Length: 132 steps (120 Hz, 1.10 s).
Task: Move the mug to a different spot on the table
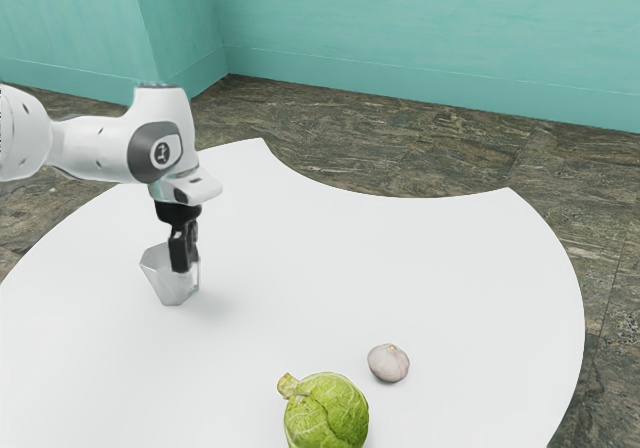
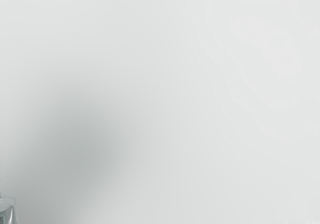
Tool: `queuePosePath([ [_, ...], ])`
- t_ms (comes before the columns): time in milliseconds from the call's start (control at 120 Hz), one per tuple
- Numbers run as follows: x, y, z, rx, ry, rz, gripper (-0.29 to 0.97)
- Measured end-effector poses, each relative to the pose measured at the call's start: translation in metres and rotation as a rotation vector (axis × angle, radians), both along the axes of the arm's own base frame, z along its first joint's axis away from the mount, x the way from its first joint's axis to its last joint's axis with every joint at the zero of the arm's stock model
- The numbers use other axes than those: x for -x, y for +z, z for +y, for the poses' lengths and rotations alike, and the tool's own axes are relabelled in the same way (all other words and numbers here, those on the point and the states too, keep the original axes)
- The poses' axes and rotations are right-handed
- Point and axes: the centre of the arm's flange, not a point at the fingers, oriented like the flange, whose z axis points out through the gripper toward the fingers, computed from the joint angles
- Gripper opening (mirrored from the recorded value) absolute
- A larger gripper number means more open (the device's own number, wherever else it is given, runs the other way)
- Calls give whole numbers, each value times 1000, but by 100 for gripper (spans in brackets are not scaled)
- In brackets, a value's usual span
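gripper (image 1: 183,260) points straight down, fingers pinched on the mug (image 1: 165,276) wall, one inside the rim and one outside. looks like a rim grip chosen for a firm hold. mug hangs tilted, low over the table (image 1: 450,268) toward the exterior view's left, well apart from the cabbage (image 1: 325,410) and garlic (image 1: 388,362), so there's room to set it down.

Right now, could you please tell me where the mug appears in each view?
Exterior view: the mug hangs low over the white table, toward the exterior view's left, at the end effector.
Wrist view: a grey sliver, likely the mug, beside a soft shadow.
Shared landmark: the white table.
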Motion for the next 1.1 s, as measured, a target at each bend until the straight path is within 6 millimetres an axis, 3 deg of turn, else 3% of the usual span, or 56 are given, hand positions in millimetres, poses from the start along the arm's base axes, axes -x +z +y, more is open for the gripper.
queuePosePath([
  [192,-7,-9,3,14,-125,-37,68],
  [383,-36,5,28,-7,-183,-116,68],
  [625,-40,-21,37,-7,-226,-86,68],
  [850,-57,-31,41,-19,-250,-89,68],
  [1100,-57,-39,49,-30,-197,-67,68],
])
